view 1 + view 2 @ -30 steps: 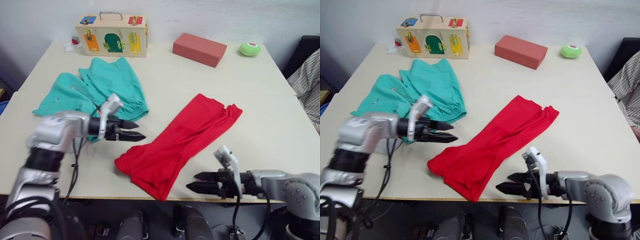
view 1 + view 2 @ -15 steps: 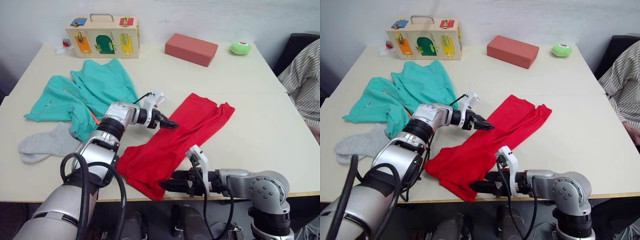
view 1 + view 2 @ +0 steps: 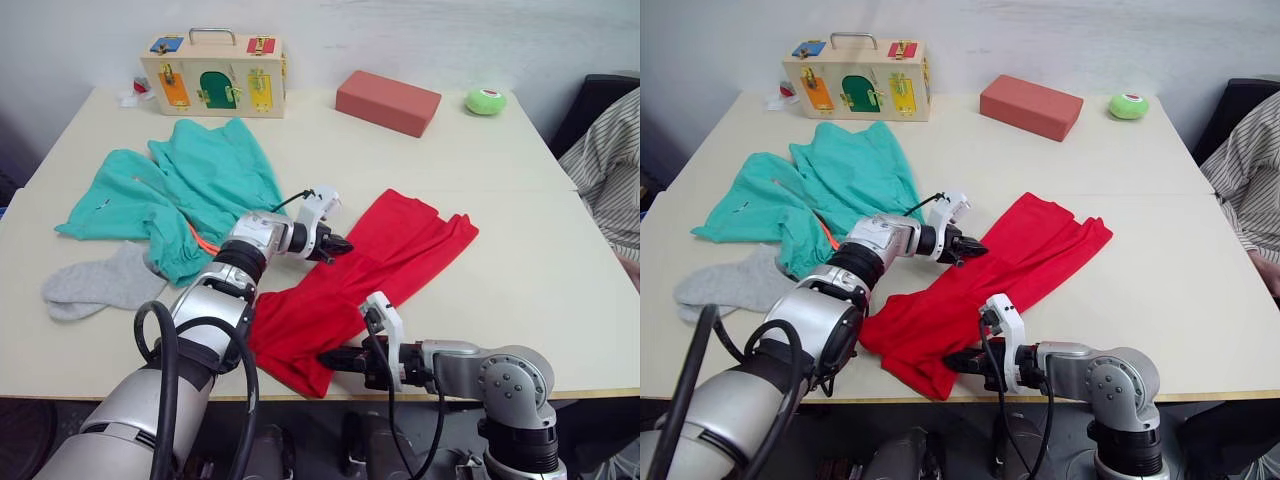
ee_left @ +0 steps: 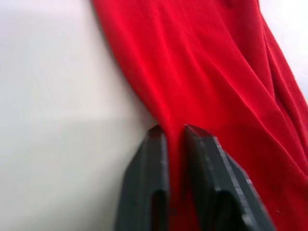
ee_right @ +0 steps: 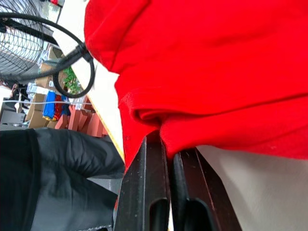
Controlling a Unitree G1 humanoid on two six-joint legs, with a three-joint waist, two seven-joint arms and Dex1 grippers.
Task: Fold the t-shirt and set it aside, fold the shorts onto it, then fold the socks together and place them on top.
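The red t-shirt [image 3: 375, 280] lies as a long diagonal strip near the table's front edge. My left gripper [image 3: 340, 243] is shut on its left long edge, about midway along; in the left wrist view the fingers [image 4: 149, 187] pinch a ridge of the red cloth [image 4: 216, 72]. At the strip's near end, by the table edge, my right gripper [image 3: 330, 358] is shut on the cloth, and the right wrist view shows a fold of the t-shirt [image 5: 216, 62] clamped at the fingertips [image 5: 147, 159]. The teal shorts [image 3: 190, 185] lie spread at the left. Grey socks [image 3: 100, 285] lie at the front left.
A wooden latch box [image 3: 213, 72], a red brick-like block [image 3: 388, 101] and a green ball [image 3: 485, 100] stand along the table's far edge. A person's striped sleeve [image 3: 610, 170] shows at the right edge. Bare table [image 3: 540, 280] lies to the right of the t-shirt.
Both grippers have gone from open to shut on the red t-shirt. The right one reached in to the cloth's near end; the left moved across and down to the long edge. The camera shifted a little.
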